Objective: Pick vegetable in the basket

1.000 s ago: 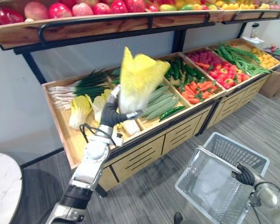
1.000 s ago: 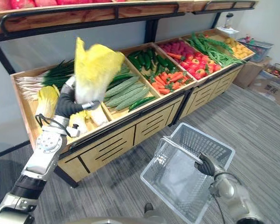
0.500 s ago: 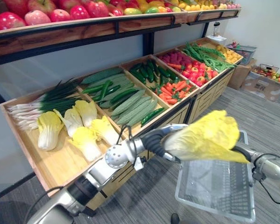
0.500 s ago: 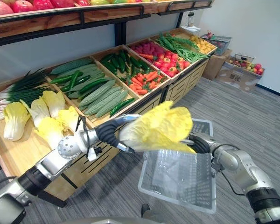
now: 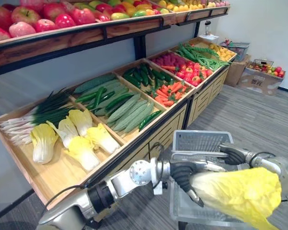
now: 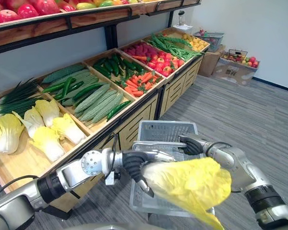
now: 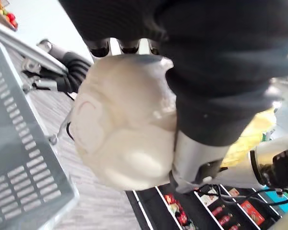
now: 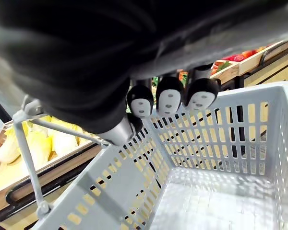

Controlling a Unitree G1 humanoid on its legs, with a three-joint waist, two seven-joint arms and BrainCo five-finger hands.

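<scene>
A yellow napa cabbage (image 5: 240, 194) hangs over the near part of the grey plastic basket (image 5: 201, 140), leaves pointing my way. My left hand (image 5: 182, 175) holds its pale stem end (image 7: 125, 124), fingers curled round it. The cabbage hides the front of the basket (image 6: 165, 132). My right hand (image 5: 233, 154) is shut on the basket's handle; its dark fingertips (image 8: 168, 98) wrap the bar above the basket's slotted wall (image 8: 206, 143). The basket's floor looks bare in the right wrist view.
To the left runs a wooden produce stand with more cabbages (image 5: 81, 143), green onions (image 5: 43, 112), cucumbers and gourds (image 5: 129, 108), and carrots (image 5: 170, 91). An upper shelf of apples (image 5: 38, 19) overhangs it. Boxes of fruit (image 5: 261, 79) stand on the grey floor far right.
The view has turned right. My left arm has swung the cabbage from above the stand across and down over the basket. The right hand still holds the handle.
</scene>
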